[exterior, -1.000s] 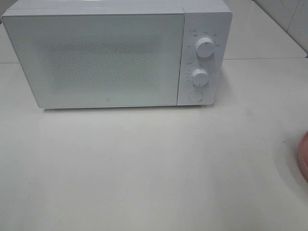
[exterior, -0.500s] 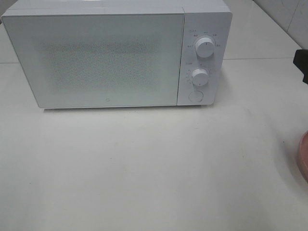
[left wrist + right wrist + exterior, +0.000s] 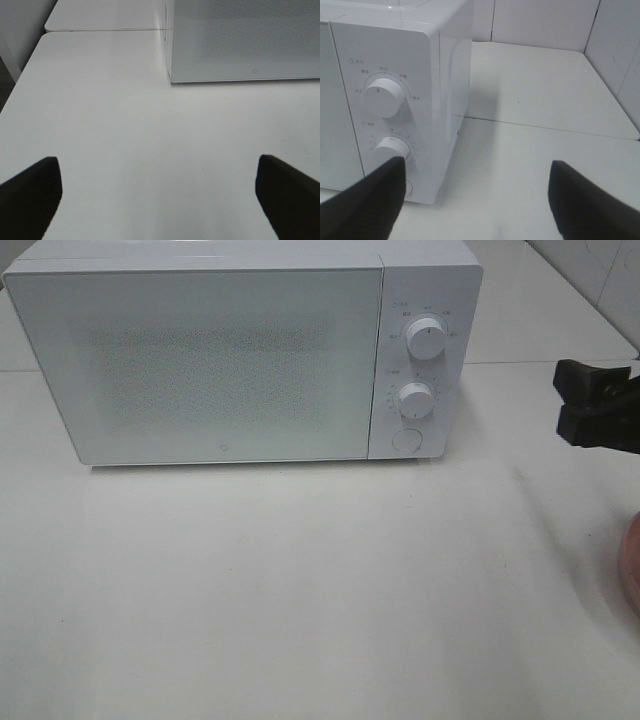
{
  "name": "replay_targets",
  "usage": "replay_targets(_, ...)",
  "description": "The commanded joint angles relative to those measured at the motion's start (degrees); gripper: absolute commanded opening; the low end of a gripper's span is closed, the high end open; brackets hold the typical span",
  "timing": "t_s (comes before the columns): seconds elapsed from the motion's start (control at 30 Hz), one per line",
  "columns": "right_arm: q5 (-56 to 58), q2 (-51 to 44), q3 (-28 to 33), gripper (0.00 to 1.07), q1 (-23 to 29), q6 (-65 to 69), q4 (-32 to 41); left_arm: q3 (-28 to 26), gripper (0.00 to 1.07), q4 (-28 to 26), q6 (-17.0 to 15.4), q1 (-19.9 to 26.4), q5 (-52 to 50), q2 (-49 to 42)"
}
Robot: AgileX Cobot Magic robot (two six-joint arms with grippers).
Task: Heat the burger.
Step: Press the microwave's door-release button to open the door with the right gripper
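Right claw (image 3: 568,402) hangs open and empty, right of the microwave (image 3: 200,360), nearer than the open left claw (image 3: 159,165) to the plate (image 3: 632,565) edge; I see no burger in any view.

Small grey print rings the upper knob (image 3: 426,339) and lower knob (image 3: 415,399) on the microwave's (image 3: 200,360) right-hand panel, and a tiny mark (image 3: 222,451) sits low on its door, all too blurred to read.

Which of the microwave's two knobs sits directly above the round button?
The lower knob. The round button is just beneath it, at the bottom of the control panel. The upper knob is further up, near the panel's top.
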Motion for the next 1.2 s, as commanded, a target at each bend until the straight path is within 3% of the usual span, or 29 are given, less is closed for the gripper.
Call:
replay_targets(0.03,-8.88,4.24,0.0,0.76,5.79,-5.33,7.1,0.23,0.98,-0.52,-0.34,0.17,-0.46,-1.15)
replay_targets(0.13,-10.2,4.98,0.0,0.76,6.99,-5.73,8.37,0.23,0.98,-0.52,-0.34,0.17,-0.46,-1.15)
replay_targets(0.17,-13.29,6.7,0.0,0.76,10.03,-6.36,11.8,0.23,0.98,-0.52,-0.34,0.17,-0.46,-1.15)
replay_targets(0.23,-14.55,7.45,0.0,0.76,11.29,-6.82,13.24,0.23,0.98,-0.52,-0.34,0.17,-0.46,-1.15)
replay_targets(0.3,-21.08,11.63,0.0,0.76,17.59,-9.63,20.34,0.23,0.98,-0.52,-0.34,0.17,-0.46,-1.15)
replay_targets(0.67,-28.71,20.28,-2.12,0.76,28.93,-10.6,31.4,0.23,0.98,-0.52,-0.34,0.17,-0.46,-1.15)
replay_targets(1.2,-28.19,31.23,-10.03,0.76,31.28,-5.84,32.2,0.23,0.98,-0.52,-0.34,0.17,-0.46,-1.15)
